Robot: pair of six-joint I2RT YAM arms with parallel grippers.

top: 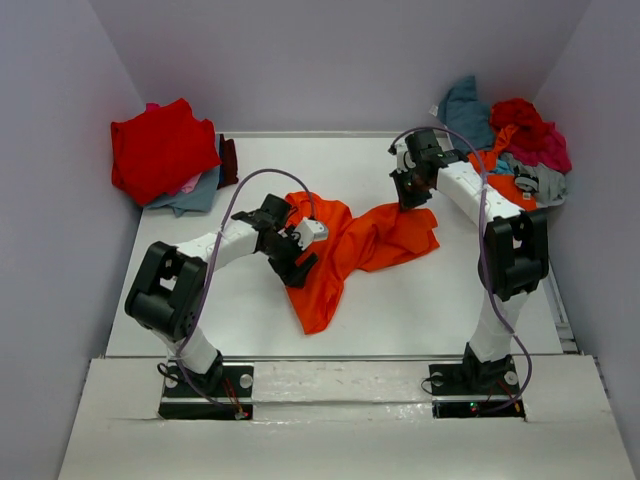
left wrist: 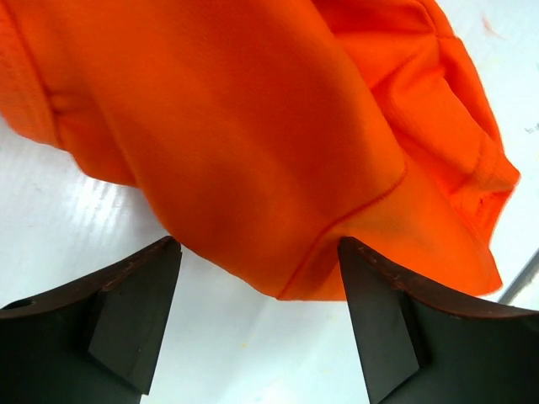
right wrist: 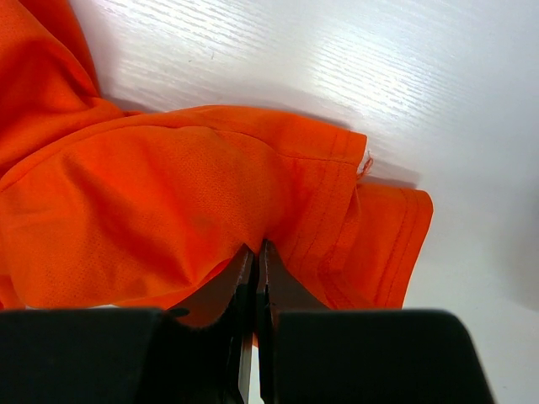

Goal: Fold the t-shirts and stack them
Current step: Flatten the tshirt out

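Starting at the far-left corner of the white desk (top: 420, 310), a stack of folded soft cloth t-shirts (top: 165, 155) sits with a red one on top; pink and grey-blue layers show beneath it. Right of the stack, the left hand (left wrist: 259, 251) is released, its dark fingers (left wrist: 135, 311) spread wide at a hemmed edge of the bright orange cloth short-sleeved t-shirt (top: 365, 240); whether either finger touches the cloth is unclear. This t-shirt lies crumpled at mid-desk, reaching from one hand to the other. At its right end, the right hand (right wrist: 255, 248) is clenched on a fold of orange cloth near a sleeve hem. The far-right corner holds a loose heap of unfolded t-shirts (top: 520, 150) in teal, red, magenta, orange and grey.
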